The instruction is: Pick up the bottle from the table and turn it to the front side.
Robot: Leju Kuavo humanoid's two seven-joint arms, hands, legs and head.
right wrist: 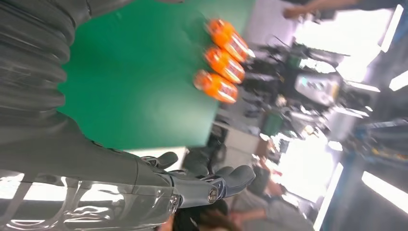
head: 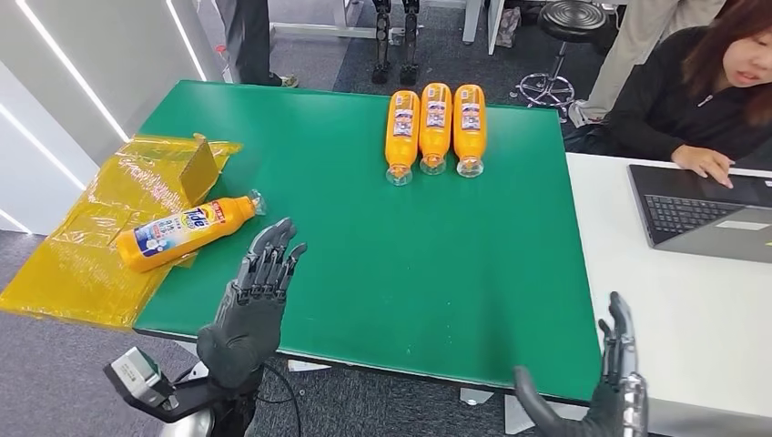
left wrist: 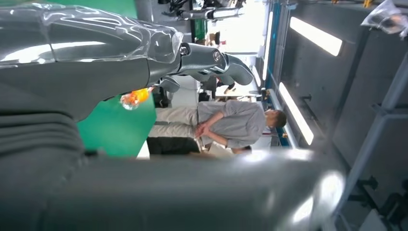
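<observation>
An orange plastic bottle with a blue and white label (head: pixel 185 234) lies on its side at the left edge of the green table mat (head: pixel 401 264), partly on a crumpled sheet of yellow plastic wrapping (head: pixel 82 255) that hangs over that edge. Its clear cap end points toward the middle of the mat and its base points out to the left. The left hand (head: pixel 250 305) is raised above the front-left part of the mat, empty, with its dark fingers (head: pixel 273 250) extended and slightly apart. The fingertips are near the cap end of the bottle, just to the right of it, but they do not touch it. The right hand (head: pixel 605 382) is at the front-right corner of the mat, well apart from the bottle, also empty with fingers spread. In the right wrist view this hand (right wrist: pixel 207 185) shows its fingers open too. Three more orange bottles (head: pixel 435 127) lie side by side at the far side of the mat, caps toward the robot. To the right is a white table (head: pixel 692 309) with an open dark laptop (head: pixel 705 211), and a seated person in black clothing (head: pixel 701 100) has a hand at its keyboard.
</observation>
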